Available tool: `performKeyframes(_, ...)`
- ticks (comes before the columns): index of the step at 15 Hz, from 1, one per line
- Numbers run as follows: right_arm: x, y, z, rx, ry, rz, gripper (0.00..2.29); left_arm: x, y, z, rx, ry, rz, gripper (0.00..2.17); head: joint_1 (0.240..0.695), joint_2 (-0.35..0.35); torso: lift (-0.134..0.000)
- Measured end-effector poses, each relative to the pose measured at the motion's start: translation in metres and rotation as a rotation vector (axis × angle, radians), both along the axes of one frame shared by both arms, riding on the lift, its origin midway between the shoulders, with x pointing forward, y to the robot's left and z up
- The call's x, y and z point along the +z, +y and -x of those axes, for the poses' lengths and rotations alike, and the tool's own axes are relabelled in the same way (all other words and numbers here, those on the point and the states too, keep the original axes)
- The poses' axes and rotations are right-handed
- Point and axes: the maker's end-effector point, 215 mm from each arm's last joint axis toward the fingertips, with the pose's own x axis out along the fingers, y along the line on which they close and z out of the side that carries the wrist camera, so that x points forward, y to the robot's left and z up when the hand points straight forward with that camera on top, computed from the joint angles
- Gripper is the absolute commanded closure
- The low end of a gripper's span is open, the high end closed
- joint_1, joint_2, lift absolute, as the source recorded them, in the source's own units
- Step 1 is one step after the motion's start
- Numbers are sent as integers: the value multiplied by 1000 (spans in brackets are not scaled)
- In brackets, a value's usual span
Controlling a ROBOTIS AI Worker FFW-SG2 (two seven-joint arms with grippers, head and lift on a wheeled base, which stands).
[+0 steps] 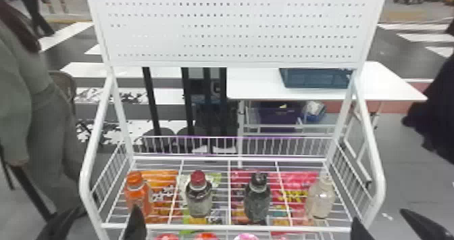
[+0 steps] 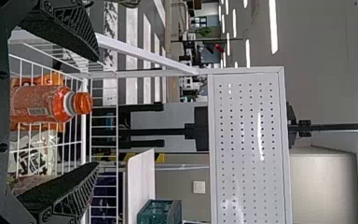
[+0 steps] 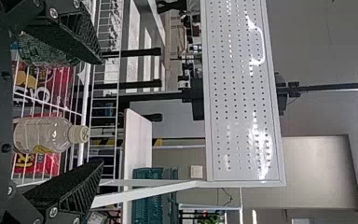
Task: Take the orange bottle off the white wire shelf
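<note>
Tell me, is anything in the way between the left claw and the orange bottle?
Nothing visible is: in the left wrist view, nothing crosses in front of the orange bottle, and the left claw is open.

Bright indoors. Ceiling strip lights (image 2: 273,28) glow, left wrist view. Right wrist view: white glare streaks on pegboard panel (image 3: 240,93).
</note>
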Motion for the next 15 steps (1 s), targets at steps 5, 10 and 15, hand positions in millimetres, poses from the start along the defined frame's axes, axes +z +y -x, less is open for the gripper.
performKeyframes(5, -2, -2, 0, 1, 4, 7, 140, 0, 0, 0, 0, 1, 0, 103, 499, 0, 0)
performKeyframes(10, -3, -2, 1, 2, 6, 12, 140, 0, -1, 0, -5, -1, -3, 103, 499, 0, 0)
performKeyframes(15, -9, -2, -1, 3, 13, 11, 140, -49, -3, -10, 10, 61, 2, 107, 499, 0, 0)
